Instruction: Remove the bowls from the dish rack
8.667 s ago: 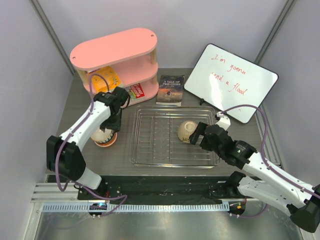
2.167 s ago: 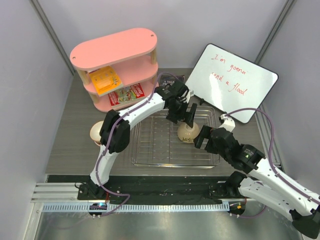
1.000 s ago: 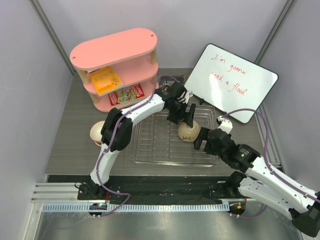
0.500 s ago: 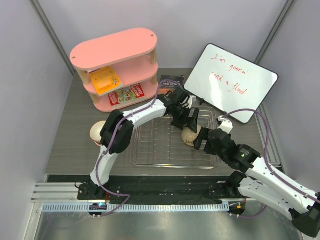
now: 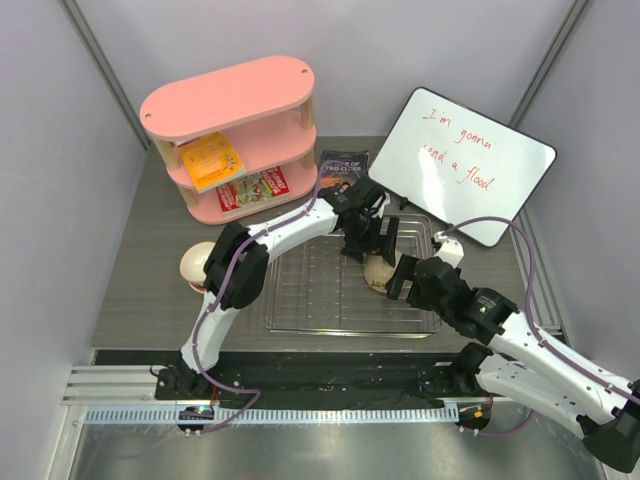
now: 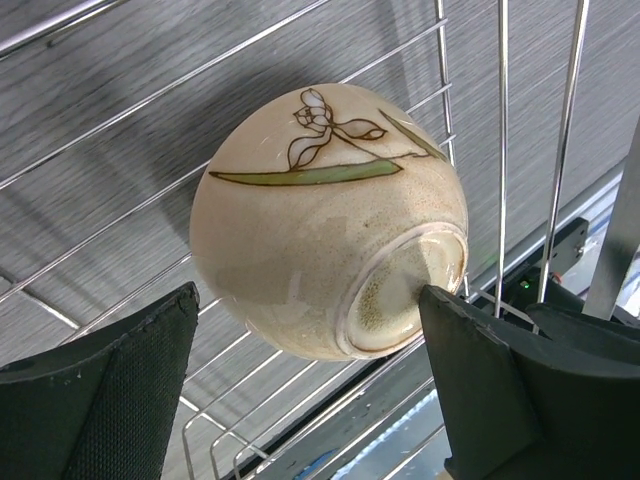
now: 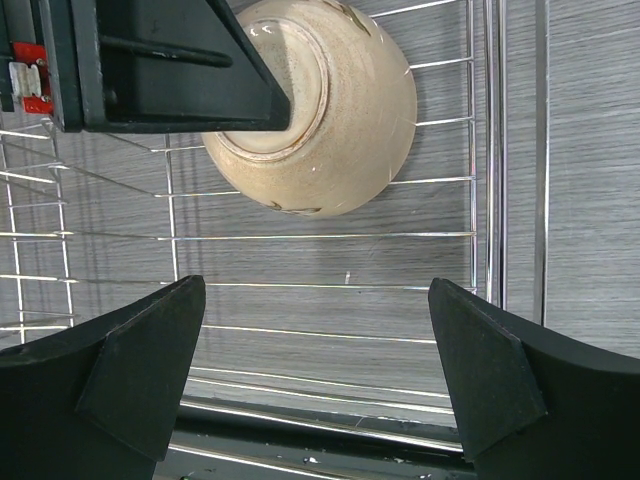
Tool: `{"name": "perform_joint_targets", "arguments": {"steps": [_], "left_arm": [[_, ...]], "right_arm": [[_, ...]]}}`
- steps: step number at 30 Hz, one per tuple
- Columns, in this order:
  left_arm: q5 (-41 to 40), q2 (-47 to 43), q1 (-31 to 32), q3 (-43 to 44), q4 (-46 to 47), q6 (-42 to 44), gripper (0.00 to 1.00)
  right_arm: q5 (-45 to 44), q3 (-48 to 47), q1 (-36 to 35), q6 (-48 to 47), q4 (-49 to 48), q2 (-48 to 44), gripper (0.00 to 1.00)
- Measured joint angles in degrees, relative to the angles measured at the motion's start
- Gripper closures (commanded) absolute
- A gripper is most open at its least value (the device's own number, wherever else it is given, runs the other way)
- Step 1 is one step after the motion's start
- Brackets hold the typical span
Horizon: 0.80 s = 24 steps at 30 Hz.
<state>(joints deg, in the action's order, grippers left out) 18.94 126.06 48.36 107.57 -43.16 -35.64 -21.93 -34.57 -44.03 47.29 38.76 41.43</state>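
Grey wood-grain table [image 5: 150, 290] fills the cell between pale walls, and the dish rack [image 5: 310, 290] lies flat at its middle, a low silver wire tray.

Behind the rack's left corner stands the pink shelf unit [image 5: 230, 100], with printed packets on its two lower shelves. Behind the rack's right corner leans the whiteboard [image 5: 460, 165] with red handwriting. Between those two, just behind the rack's back rim, lies a dark book [image 5: 340, 162], partly covered by the left arm [image 5: 290, 220], which stretches across the rack from its left side.

To the left of the rack, apart from it, a pale bowl [image 5: 195, 265] rests on the table, half hidden behind the left arm.

Inside the rack, near its right rim, lies the beige bowl [image 6: 320, 240]. It is tipped over on the wires with its foot ring showing, and a painted flower on a green stem runs across its outside.

Above the rack's right part the left gripper [image 6: 308, 300] is over this bowl, its jaws spread wide with one finger on each side. One finger lies across the foot ring in the right wrist view, but whether the pads press the bowl I cannot tell.

At the rack's right front the right gripper [image 7: 315, 290] hangs just beside the bowl, its jaws wide apart with only rack wires between them.
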Motion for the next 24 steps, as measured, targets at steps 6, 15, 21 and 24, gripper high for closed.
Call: {"name": "perform_joint_targets", "arguments": {"steps": [6,15,21,24], "left_arm": [[3.8,1.6,-0.1,0.4,1.8,-1.5,0.11],[7.3,2.6,-0.2,-1.3,5.8,-4.2,0.12],[13.6,3.1,-0.5,-5.3,13.3,-7.3,0.12],[15.3,3.5,-0.7,-5.8,15.0,-7.8,0.12]], "right_arm": [[0.0,0.0,0.0,0.0,0.0,0.3,0.00],[0.0,0.0,0.0,0.0,0.0,0.1,0.00],[0.0,0.0,0.0,0.0,0.0,0.0,0.00],[0.0,0.0,0.0,0.0,0.0,-0.2,0.00]]}}
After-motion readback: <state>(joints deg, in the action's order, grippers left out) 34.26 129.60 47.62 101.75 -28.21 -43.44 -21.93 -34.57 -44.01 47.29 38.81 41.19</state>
